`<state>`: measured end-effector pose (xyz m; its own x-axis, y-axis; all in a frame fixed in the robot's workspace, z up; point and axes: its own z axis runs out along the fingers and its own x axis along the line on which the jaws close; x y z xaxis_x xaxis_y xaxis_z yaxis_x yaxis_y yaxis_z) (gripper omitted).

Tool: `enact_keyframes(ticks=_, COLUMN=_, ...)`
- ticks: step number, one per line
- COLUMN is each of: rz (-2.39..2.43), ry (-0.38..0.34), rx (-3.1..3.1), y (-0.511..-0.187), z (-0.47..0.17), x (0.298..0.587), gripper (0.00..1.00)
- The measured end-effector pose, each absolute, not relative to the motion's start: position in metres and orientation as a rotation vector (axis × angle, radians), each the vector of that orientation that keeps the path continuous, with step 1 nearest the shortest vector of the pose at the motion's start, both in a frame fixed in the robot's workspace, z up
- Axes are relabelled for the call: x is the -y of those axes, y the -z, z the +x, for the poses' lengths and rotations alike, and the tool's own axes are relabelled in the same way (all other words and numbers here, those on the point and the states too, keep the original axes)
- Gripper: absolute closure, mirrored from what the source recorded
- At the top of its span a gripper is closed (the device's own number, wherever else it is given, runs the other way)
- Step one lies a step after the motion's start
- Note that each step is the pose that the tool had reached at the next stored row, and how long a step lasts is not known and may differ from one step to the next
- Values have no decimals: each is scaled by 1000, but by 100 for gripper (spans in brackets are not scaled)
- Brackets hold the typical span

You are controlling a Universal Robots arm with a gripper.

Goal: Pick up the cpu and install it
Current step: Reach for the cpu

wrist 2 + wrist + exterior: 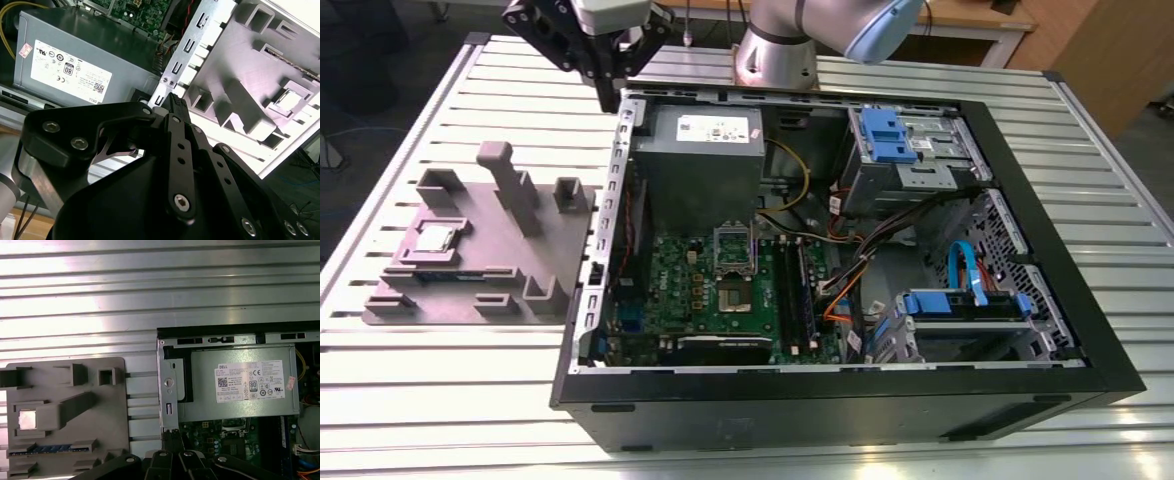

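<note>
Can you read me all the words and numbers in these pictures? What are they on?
The white label on the grey power supply: a brand word, round marks, a square code; the small print is too blurred to read.
The pink sticker on the same box: too small to read.
The cpu on its grey holder: no print shows.

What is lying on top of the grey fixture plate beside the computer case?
The cpu rests in a square recess of the grey fixture plate, with a blue strip slotted nearby. Anything beneath the cpu is covered.
</note>
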<state>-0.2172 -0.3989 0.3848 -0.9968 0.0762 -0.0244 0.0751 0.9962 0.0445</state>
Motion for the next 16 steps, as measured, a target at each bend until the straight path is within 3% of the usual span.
enact_keyframes(ticks=16, rz=118, ry=-68, rx=-3112, y=-385, z=-221, x=399, gripper=89)
